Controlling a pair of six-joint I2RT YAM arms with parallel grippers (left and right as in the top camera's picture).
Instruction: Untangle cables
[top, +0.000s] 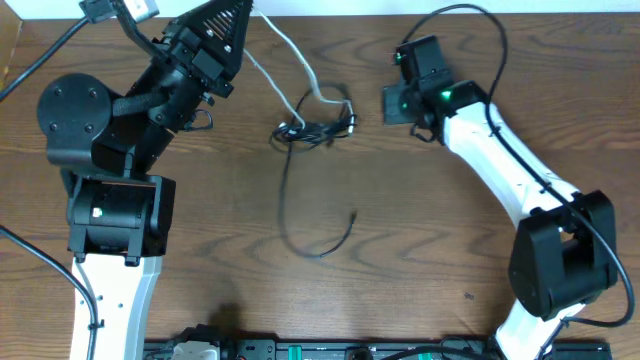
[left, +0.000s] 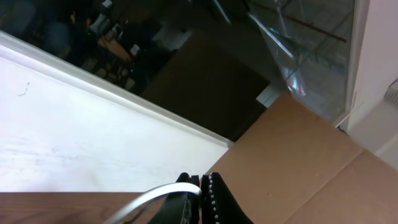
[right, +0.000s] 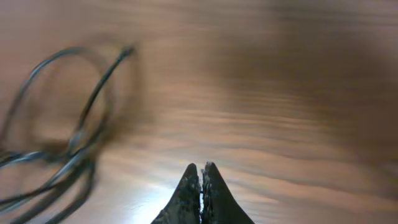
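Far back, upturned left gripper

black cables blurred — cropped left, white cable end hidden

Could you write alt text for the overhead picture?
A small tangle of black cords lies on a wooden table, a white cord running from it up to the left hand, which grips it. The right hand is closed beside the tangle.

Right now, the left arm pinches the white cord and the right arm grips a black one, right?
No. The right wrist view shows the right gripper shut on nothing, black cables lying apart. The left gripper does pinch the white cable.
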